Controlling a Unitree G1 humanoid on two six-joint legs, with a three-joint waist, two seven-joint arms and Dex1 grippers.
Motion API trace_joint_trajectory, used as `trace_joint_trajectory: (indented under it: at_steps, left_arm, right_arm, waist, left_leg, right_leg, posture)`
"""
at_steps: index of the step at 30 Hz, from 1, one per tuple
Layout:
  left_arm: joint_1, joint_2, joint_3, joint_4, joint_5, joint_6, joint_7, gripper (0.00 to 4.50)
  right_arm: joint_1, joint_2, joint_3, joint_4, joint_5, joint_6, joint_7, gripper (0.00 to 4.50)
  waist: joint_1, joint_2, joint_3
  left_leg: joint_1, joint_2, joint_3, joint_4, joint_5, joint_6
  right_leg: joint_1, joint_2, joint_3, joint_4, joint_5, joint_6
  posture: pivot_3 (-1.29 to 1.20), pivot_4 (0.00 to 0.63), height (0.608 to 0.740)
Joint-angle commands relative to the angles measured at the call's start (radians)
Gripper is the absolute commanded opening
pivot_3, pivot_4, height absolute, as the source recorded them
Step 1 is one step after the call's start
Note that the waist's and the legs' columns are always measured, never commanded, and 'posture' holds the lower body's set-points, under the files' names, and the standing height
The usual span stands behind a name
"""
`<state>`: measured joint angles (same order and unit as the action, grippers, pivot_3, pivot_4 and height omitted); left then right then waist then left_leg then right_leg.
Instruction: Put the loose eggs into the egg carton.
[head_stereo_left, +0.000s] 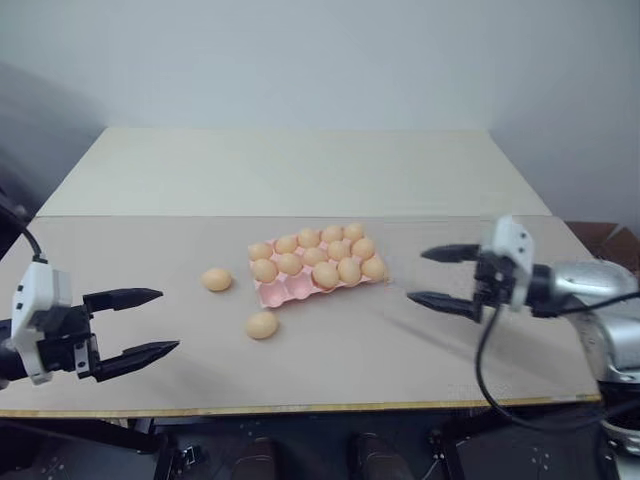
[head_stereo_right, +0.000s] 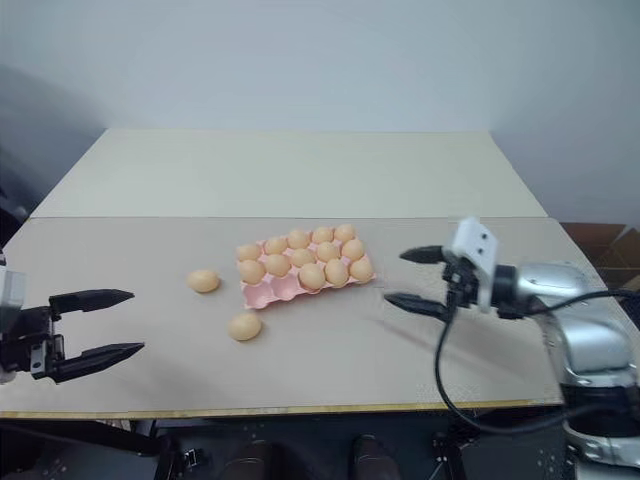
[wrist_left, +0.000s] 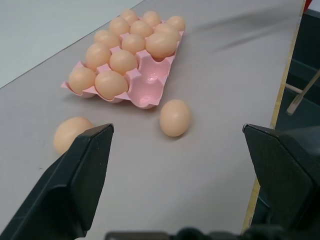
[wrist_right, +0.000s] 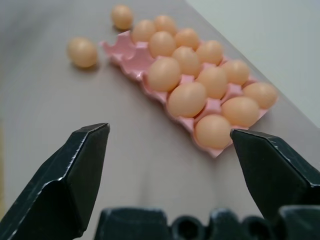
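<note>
My left black two-finger gripper (head_stereo_left: 158, 322) & right black two-finger gripper (head_stereo_left: 430, 275): both spread wide, empty, tips facing inward.

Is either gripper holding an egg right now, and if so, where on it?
Nothing is held. Left gripper and right gripper are both open and empty; two loose eggs lie on the table.

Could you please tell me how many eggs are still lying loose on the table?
2. One egg lies on the table just left of the pink carton; the other egg lies in front of the carton's empty near-left cups. None seems hidden.
</note>
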<state>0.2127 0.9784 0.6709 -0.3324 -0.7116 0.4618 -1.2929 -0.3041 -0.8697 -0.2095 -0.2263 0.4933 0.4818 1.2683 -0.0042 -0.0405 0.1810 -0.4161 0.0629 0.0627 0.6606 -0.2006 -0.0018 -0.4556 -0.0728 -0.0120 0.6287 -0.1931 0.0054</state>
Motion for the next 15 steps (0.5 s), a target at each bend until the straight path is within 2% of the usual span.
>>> trace_joint_trajectory:
  at_steps: [1, 12, 15]
  left_arm:
    - [-0.013, 0.02, 0.016, 0.017, 0.004, -0.017, -0.018, 4.5]
    - [-0.069, 0.018, -0.07, 0.032, 0.02, -0.029, -0.025, 4.5]
    - [-0.071, 0.0, -0.127, 0.008, 0.044, -0.048, -0.01, 4.5]
  right_arm:
    - [0.042, -0.044, -0.08, -0.038, 0.088, -0.039, 0.094, 4.48]
    - [0.079, -0.067, -0.096, -0.057, 0.107, -0.067, 0.074, 4.48]
    - [0.073, -0.068, -0.099, -0.06, 0.109, -0.071, 0.069, 4.48]
  waist:
    - [-0.005, 0.0, 0.0]
    - [-0.005, 0.0, 0.0]
    - [-0.004, 0.0, 0.0]
  left_leg:
    - [0.001, 0.0, 0.0, 0.0, 0.0, 0.0]
    - [0.001, 0.001, 0.001, 0.0, -0.001, -0.001]
    - [0.001, 0.001, 0.001, 0.0, -0.001, -0.001]
  right_leg:
    - [0.0, 0.0, 0.0, 0.0, 0.0, 0.0]
    - [0.0, 0.001, 0.001, 0.0, 0.0, 0.0]
    - [0.0, 0.001, 0.001, 0.0, 0.0, 0.0]
  posture:
    - [0.0, 0.15, 0.74]
    - [0.0, 0.15, 0.74]
    - [0.0, 0.15, 0.74]
